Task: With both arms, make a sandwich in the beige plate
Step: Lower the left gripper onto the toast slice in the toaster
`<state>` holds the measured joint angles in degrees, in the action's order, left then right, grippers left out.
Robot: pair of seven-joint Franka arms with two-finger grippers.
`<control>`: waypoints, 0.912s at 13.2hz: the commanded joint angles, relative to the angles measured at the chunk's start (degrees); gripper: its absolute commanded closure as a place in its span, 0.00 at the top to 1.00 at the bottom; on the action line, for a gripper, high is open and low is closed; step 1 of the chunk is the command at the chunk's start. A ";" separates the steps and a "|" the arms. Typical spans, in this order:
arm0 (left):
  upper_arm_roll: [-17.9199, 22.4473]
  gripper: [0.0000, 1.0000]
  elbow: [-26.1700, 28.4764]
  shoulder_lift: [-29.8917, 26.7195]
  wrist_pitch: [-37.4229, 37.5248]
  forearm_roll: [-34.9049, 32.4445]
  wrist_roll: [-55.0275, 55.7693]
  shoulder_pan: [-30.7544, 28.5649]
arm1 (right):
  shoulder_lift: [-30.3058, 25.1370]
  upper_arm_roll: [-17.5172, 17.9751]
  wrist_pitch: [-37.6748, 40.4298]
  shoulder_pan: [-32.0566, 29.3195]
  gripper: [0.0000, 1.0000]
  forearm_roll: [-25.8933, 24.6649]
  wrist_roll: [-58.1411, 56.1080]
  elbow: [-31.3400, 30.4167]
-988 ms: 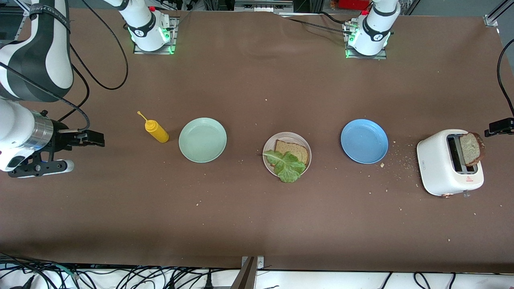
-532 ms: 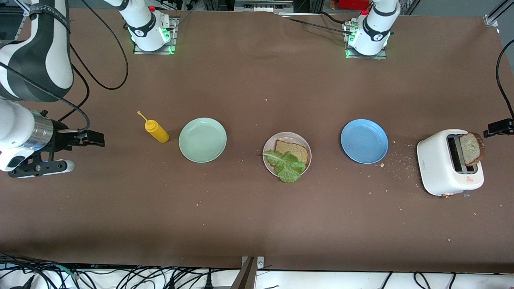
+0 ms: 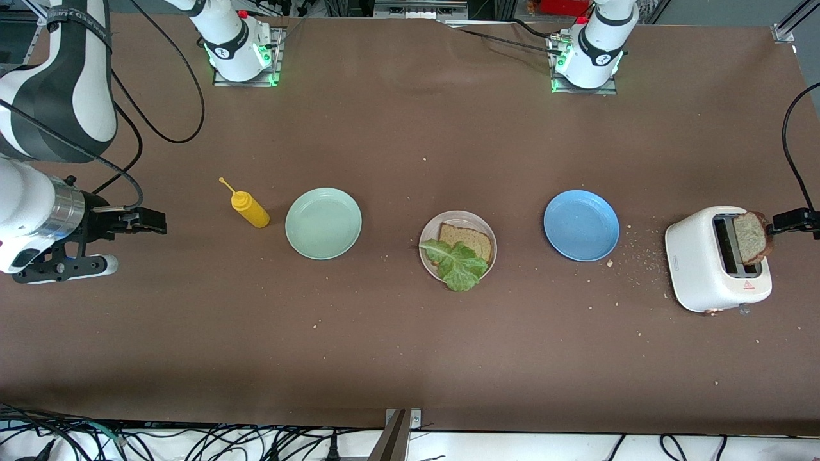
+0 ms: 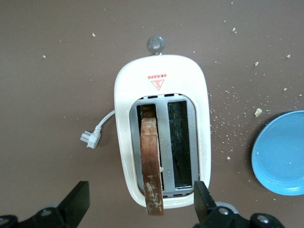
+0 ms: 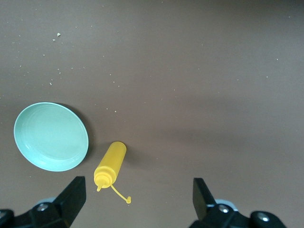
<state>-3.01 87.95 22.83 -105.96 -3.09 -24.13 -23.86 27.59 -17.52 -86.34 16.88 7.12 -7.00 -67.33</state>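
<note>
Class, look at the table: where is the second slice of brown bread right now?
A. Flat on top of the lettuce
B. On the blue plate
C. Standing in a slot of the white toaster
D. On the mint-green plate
C: the bread slice stands upright in one slot of the white toaster, sticking out above it, while the blue plate holds nothing.

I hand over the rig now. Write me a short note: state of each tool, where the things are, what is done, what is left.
Left tool: open, above the toaster, fingers either side of the bread slice standing in its slot.
Right tool: open, waiting over bare table at the right arm's end, beside the yellow bottle.
Beige plate: mid-table, between the green plate and blue plate.
Done: one slice and lettuce on the beige plate.
Left: grip the toaster slice, lay it on the lettuce.
</note>
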 commanded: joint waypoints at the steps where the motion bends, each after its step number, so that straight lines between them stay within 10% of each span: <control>1: -0.25 0.96 3.61 0.63 -3.80 0.90 1.44 -0.75 | -0.08 -0.06 0.73 -0.27 1.00 1.23 0.32 0.26; 4: -0.42 0.88 5.47 0.54 -4.25 -1.11 8.75 -0.14 | 0.00 -0.06 0.73 -0.27 1.00 1.23 0.32 0.26; 7: -0.34 0.00 5.12 2.12 -7.24 -2.97 8.39 -0.84 | 0.00 -0.06 0.73 -0.62 1.00 1.31 0.32 0.18; 12: -0.33 0.00 4.60 2.66 -8.39 -3.15 9.19 0.56 | 0.00 -0.06 0.82 -0.62 1.00 1.31 0.32 0.18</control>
<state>-3.18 92.88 25.25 -113.51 -4.41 -16.22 -24.11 27.69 -17.52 -86.28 16.57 7.13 -7.00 -67.35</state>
